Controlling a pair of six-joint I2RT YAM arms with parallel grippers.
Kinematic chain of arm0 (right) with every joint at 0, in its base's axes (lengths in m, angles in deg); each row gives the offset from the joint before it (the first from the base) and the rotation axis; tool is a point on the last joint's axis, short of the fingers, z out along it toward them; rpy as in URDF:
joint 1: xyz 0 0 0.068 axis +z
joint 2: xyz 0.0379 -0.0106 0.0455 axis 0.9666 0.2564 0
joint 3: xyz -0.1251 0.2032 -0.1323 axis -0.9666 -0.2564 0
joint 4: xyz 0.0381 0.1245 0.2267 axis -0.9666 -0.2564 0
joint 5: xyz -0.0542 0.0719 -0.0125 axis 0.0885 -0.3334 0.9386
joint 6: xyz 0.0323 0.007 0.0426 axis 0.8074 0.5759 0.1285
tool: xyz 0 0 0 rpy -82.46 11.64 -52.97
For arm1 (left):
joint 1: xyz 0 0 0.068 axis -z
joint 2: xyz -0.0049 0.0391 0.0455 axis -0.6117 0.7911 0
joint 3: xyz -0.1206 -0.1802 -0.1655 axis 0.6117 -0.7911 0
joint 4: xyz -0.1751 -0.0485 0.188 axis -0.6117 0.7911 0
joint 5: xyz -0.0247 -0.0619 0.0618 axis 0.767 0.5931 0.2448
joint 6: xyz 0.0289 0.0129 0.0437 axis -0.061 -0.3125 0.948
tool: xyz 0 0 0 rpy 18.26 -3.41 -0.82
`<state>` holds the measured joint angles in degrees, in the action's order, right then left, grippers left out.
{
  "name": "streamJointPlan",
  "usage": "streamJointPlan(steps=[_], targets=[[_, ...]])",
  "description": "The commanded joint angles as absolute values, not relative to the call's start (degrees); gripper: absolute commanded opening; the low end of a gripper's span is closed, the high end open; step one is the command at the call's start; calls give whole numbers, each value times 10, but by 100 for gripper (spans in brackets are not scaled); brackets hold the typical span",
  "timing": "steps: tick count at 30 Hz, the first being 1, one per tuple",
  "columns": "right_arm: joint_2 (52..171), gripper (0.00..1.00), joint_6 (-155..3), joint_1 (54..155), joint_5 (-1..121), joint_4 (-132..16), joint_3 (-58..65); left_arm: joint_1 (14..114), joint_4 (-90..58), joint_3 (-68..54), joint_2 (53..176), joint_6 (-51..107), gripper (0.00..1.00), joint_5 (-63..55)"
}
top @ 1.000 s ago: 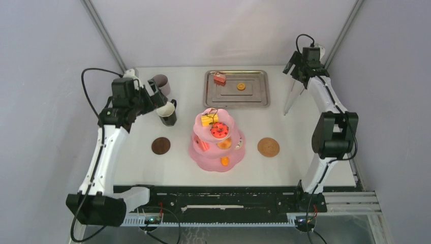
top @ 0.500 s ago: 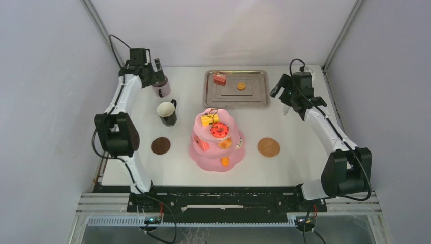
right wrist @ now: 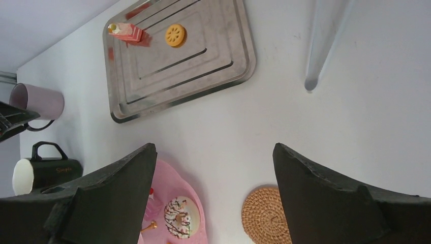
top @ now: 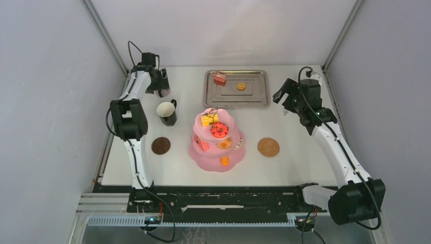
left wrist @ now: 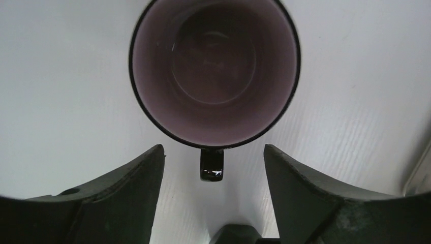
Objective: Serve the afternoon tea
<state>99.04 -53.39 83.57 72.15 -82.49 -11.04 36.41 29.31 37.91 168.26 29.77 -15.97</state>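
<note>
Left tool (left wrist: 213, 150) spread around handle (left wrist: 211, 166) of mauve mug (left wrist: 213, 71), seemingly not touching; right tool (right wrist: 213, 147) spread.

You will find the three-tier stand (top: 203, 161) at the centre of the table (top: 300, 168), with toy pastries (top: 224, 161) on its tiers and a doughnut (top: 219, 130) on an upper one. Behind it lies the tray (top: 254, 97), carrying a cake slice (top: 219, 78) at its far left and a biscuit (top: 241, 86) just right of that. The left coaster (top: 160, 145) and right coaster (top: 268, 147) flank the stand. The near mug (top: 166, 112) stands behind the left coaster. The far mug (left wrist: 216, 66) stands behind that, its handle between the fingers of the left gripper (left wrist: 213, 150), touching neither.
</note>
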Motion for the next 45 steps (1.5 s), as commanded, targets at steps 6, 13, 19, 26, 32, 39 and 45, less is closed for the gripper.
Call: streamJointPlan(steps=[6,13,19,26,32,39,45], targets=[[954,92,-557,833,748,-860,-124,361,301,433,1724,311,63,-155],[950,92,-555,832,745,-862,-136,361,293,431,1725,312,42,-161],[941,92,-554,832,739,-864,-144,361,289,428,1701,315,7,-176],[922,92,-554,833,727,-867,-148,362,265,332,1567,317,0,-234],[904,91,-556,836,713,-869,-150,362,245,170,1379,313,0,-235],[884,91,-561,838,698,-868,-158,365,246,-34,1170,273,0,-224],[860,91,-560,839,691,-866,-167,388,258,-193,1020,207,0,-232]])
